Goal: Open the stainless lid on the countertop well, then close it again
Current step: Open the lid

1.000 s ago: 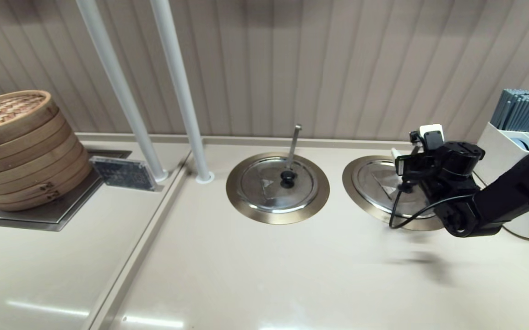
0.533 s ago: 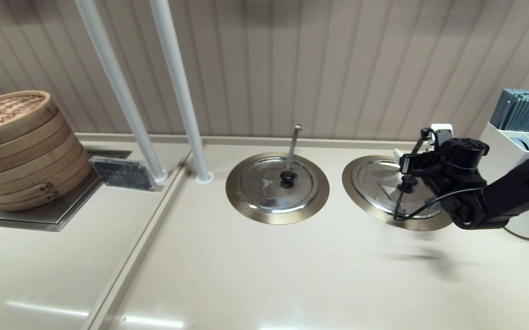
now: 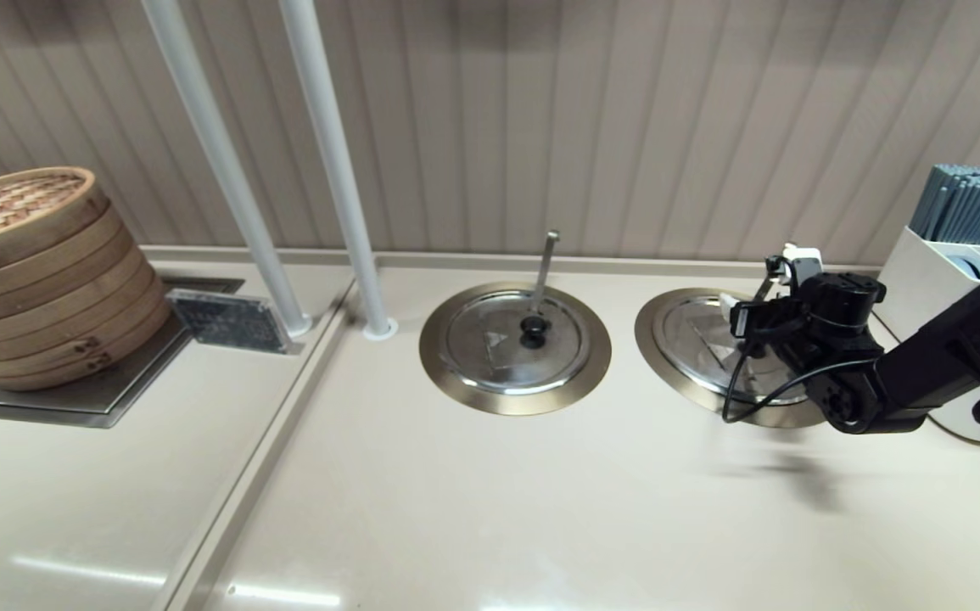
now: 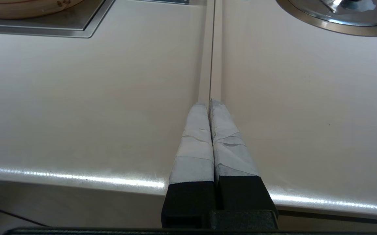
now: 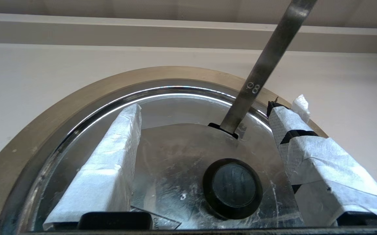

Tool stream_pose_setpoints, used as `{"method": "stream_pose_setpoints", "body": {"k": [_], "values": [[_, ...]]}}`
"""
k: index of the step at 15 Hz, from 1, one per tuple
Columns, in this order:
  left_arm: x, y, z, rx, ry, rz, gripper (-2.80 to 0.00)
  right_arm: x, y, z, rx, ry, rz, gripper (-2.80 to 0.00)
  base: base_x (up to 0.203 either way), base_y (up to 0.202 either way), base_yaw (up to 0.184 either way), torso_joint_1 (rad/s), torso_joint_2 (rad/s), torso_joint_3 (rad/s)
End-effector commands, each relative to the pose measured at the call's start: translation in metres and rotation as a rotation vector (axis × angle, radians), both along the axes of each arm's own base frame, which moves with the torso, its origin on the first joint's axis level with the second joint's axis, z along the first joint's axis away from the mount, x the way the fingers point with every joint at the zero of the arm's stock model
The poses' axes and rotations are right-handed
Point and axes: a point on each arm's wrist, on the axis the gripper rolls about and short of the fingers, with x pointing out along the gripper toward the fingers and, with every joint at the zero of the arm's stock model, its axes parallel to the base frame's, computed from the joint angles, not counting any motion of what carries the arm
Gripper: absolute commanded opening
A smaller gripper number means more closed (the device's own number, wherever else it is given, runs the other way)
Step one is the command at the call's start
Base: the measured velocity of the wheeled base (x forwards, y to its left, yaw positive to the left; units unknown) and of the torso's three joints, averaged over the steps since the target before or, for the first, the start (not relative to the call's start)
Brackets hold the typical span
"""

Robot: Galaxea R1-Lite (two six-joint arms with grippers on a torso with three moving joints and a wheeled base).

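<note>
A: Head view. The right gripper (image 3: pixel 761 316) hangs over the stainless lid (image 3: pixel 702 339), which sits flat in the countertop well (image 3: pixel 658 352) at the right of the surface (image 3: pixel 456 509). Twin lid (image 3: pixel 513 342) at centre is untouched. Left arm isn't in this view.

B: Left wrist view?

A: The left gripper (image 4: pixel 209 111) is parked high over the surface seam, jaws closed, holding nothing.

B: Right wrist?

A: Jaws open wide, taped fingers (image 5: pixel 110 156) straddling the lid; the black knob (image 5: pixel 233 188) sits nearer one finger, not centred. A ladle handle (image 5: pixel 260 78) rises through the notch just behind the knob.

B: So how should it grasp?

A: I'd say shift sideways to centre the knob, drop down, close under its cap, and keep clear of the handle. Then lift gently, since the wedge panel looks hinged.
</note>
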Motion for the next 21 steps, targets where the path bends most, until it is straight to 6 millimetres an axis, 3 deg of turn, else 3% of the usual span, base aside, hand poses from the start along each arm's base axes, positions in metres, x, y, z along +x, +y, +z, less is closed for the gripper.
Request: {"method": "stream_pose_setpoints", "body": {"k": [1, 6, 21], "values": [[0.000, 0.000, 0.000, 0.000, 0.000, 0.001, -2.80, 0.004, -0.006, -0.011, 0.004, 0.013, -0.010, 0.00, 0.000, 0.000, 0.000, 0.000, 0.00, 0.000], [0.000, 0.000, 0.000, 0.000, 0.001, 0.001, -2.80, 0.012, -0.004, -0.025, 0.024, 0.027, -0.007, 0.00, 0.000, 0.000, 0.000, 0.000, 0.00, 0.000], [0.000, 0.000, 0.000, 0.000, 0.001, 0.001, -2.80, 0.015, -0.006, -0.035, 0.059, 0.039, -0.016, 0.00, 0.000, 0.000, 0.000, 0.000, 0.00, 0.000]]}}
